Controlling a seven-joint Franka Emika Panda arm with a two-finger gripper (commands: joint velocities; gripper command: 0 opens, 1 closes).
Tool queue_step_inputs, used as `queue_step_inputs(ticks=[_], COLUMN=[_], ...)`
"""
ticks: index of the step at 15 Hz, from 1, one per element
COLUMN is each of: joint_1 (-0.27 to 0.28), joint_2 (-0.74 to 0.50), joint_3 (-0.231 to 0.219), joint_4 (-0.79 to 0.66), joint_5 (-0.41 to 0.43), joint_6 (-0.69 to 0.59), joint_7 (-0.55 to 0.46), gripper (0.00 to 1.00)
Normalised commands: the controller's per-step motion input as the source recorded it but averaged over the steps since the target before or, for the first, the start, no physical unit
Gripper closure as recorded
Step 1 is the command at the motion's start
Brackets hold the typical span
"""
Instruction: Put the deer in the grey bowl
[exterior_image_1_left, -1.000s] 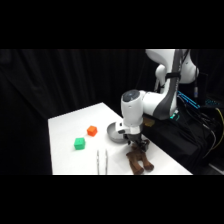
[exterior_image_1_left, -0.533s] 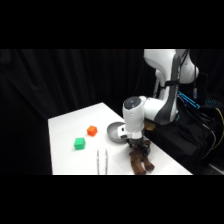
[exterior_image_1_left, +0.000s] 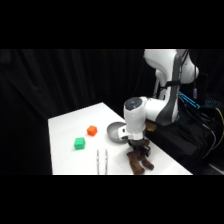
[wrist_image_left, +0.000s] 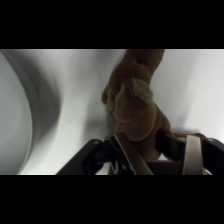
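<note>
- gripper (exterior_image_1_left: 137, 146) is down at table level on the deer (exterior_image_1_left: 139, 157), right at the near edge of the white table (exterior_image_1_left: 70, 127)
- wrist view: deer (wrist_image_left: 132, 102) sits between the two fingers (wrist_image_left: 192, 154); one finger runs along each flank of the plush body, with the body filling the gap
- the fingers look pressed against the plush, so I read them as clamped on the deer, body pinched mid-torso
- deer's upper part extends away from the fingers toward the top of the wrist view; the lower part is hidden behind the black linkage
- side view: deer's legs stick out below the gripper toward the table's near edge, apparently still touching the surface; I can't tell whether the body is lifted at all
- grey bowl (exterior_image_1_left: 116, 131) sits just beside the gripper, on the side away from the near edge, partly hidden by the arm's white wrist
- wrist view shows the bowl's curved rim (wrist_image_left: 35, 95) at left, close to the deer but apart from it; deer is outside the bowl
- orange cube (exterior_image_1_left: 92, 130) is near the bowl, further out on the table
- green cube (exterior_image_1_left: 79, 143) is beside the orange one, closer to the near edge
- metal tongs (exterior_image_1_left: 102, 161) lie flat near the near edge, between the green cube and the deer, apart from both
</note>
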Motion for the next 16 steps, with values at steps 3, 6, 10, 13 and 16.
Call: queue_step_inputs(ticks=[3, 6, 10, 13, 16], joint_1=[-0.104, -0.056, 0.008, 0.017, 0.001], joint_2=[0.04, -0.13, -0.46, -0.67, -0.62], joint_3=[0.093, 0.083, 0.057, 0.011, -0.067], joint_4=[0.02, -0.02, -0.09, -0.08, 0.00], joint_5=[0.147, 0.140, 0.110, 0.117, 0.094], joint_6=[0.05, -0.11, -0.34, -0.53, -0.54], joint_7=[-0.12, -0.04, 0.06, 0.08, 0.05], gripper=[0.92, 0.97, 0.92, 0.92, 0.93])
